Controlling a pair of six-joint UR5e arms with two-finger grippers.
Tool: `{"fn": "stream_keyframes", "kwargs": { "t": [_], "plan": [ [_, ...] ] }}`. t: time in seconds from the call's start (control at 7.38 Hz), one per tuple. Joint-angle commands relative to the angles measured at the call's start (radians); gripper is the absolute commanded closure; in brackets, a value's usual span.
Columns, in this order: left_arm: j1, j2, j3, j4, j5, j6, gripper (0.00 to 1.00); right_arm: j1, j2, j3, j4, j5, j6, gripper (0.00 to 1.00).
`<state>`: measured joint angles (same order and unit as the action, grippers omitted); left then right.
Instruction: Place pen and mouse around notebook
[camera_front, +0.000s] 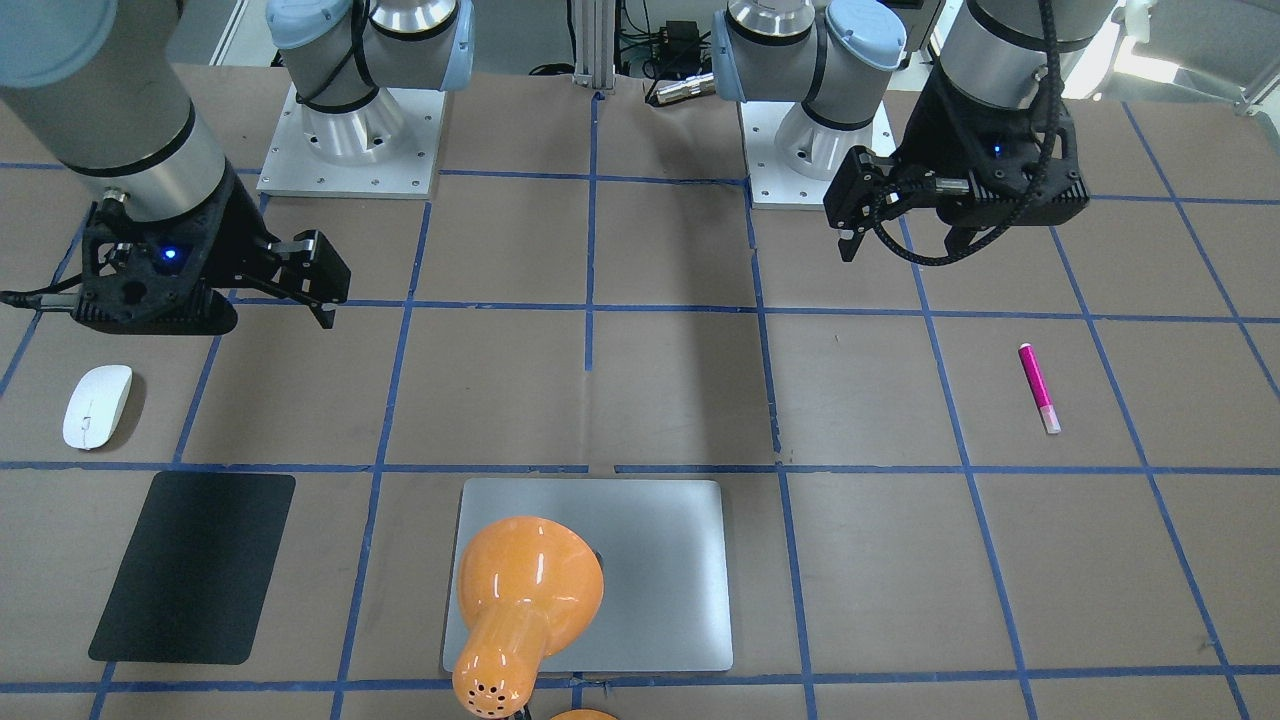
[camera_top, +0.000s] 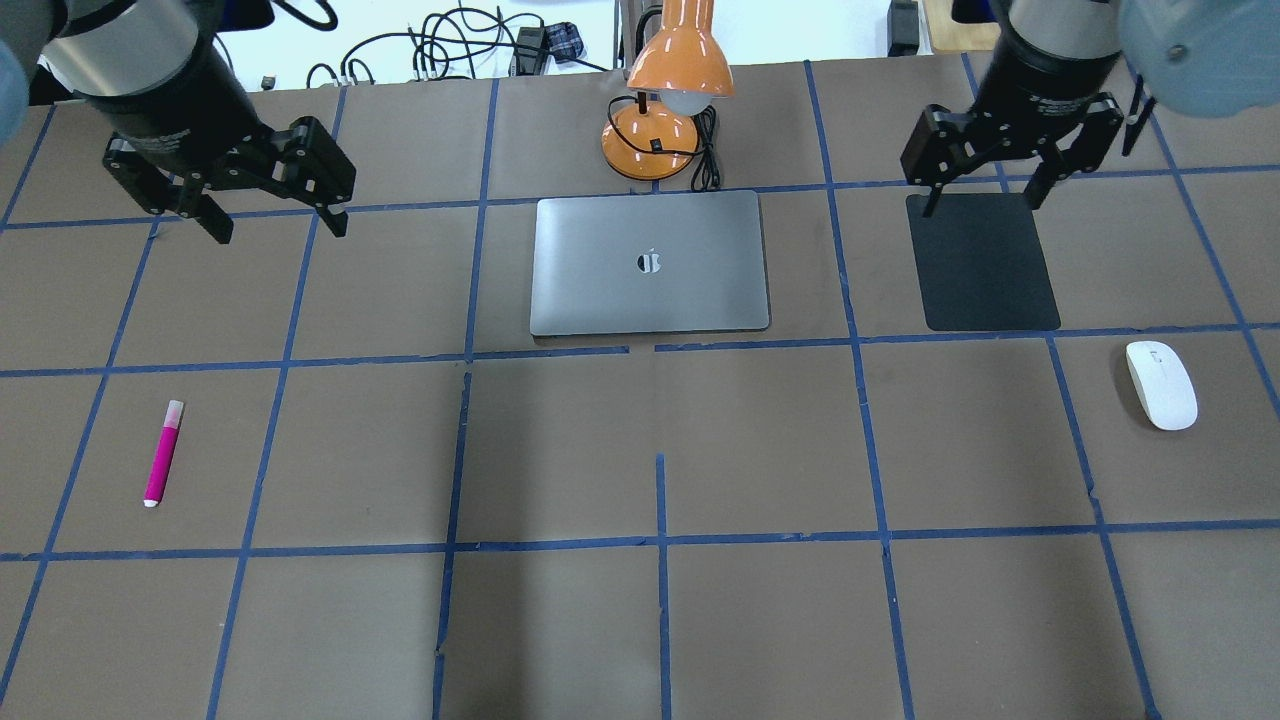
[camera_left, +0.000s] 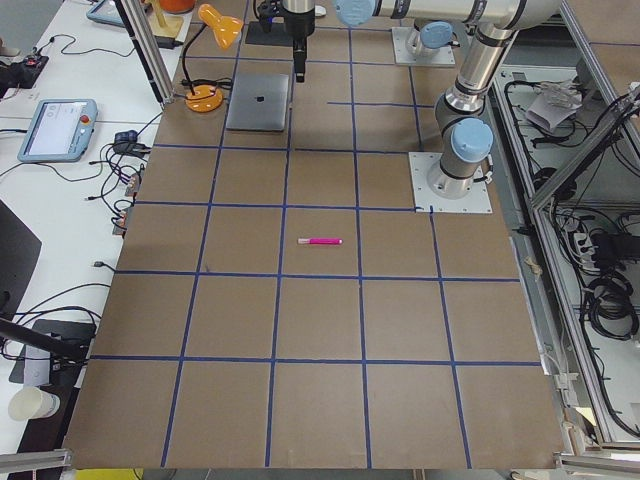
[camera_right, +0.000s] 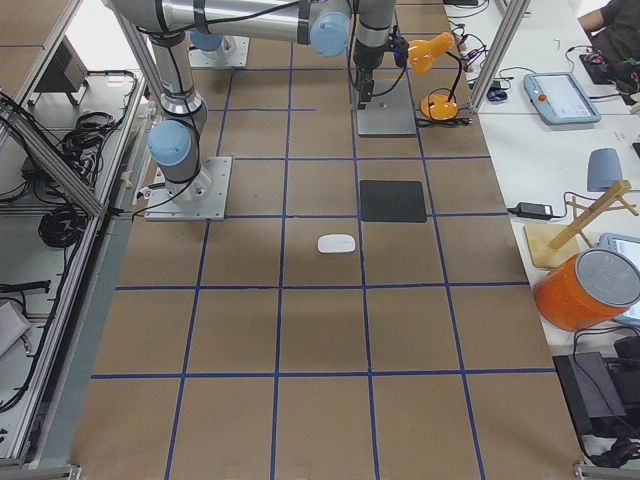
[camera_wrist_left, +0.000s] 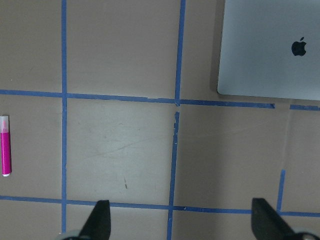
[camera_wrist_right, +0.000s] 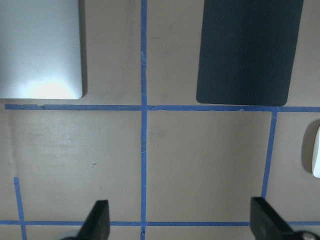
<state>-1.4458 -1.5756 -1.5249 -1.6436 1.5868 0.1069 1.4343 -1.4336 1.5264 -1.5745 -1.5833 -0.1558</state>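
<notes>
You'll see the left gripper (camera_top: 280, 228) and right gripper (camera_top: 985, 204) spread wide, holding nothing; the pen (camera_top: 163, 453) lies near-vertical at frame left, cap uppermost.

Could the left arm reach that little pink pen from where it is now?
Probably yes. The short magenta-pink pen lies alone on the bare brown table, and the open left gripper hovers above that same side with nothing between them.

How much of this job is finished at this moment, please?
Done: nothing yet. The pen lies far from the notebook on the robot's left; the mouse lies far on its right, beyond the black mat. In hand: nothing; the left gripper and right gripper hang open and empty above the table. Left: picking up and placing both.
</notes>
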Motion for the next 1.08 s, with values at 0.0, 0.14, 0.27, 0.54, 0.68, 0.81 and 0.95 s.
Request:
{"fn": "stream_keyframes", "kwargs": {
  "t": [0.0,0.14,0.27,0.54,0.68,0.81,0.95],
  "plan": [
    [0.221,-0.027,-0.129,0.090,0.001,0.260,0.00,-0.197,0.030,0.116,-0.104,-0.010,-0.239,0.00],
    [0.298,-0.055,-0.240,0.299,0.001,0.355,0.00,-0.260,0.060,0.179,-0.274,-0.021,-0.380,0.00],
    [0.373,-0.091,-0.346,0.471,0.001,0.437,0.00,-0.317,0.103,0.233,-0.415,-0.087,-0.451,0.00],
    [0.499,-0.234,-0.510,0.840,-0.002,0.605,0.00,-0.495,0.151,0.282,-0.531,-0.095,-0.527,0.00],
    [0.527,-0.298,-0.526,0.867,-0.002,0.609,0.00,-0.515,0.200,0.316,-0.533,-0.087,-0.533,0.00],
    [0.535,-0.328,-0.520,0.867,0.002,0.611,0.00,-0.515,0.211,0.342,-0.533,-0.092,-0.533,0.00],
    [0.538,-0.337,-0.523,0.869,0.002,0.616,0.00,-0.515,0.209,0.366,-0.551,-0.087,-0.531,0.00]
  ]
}}
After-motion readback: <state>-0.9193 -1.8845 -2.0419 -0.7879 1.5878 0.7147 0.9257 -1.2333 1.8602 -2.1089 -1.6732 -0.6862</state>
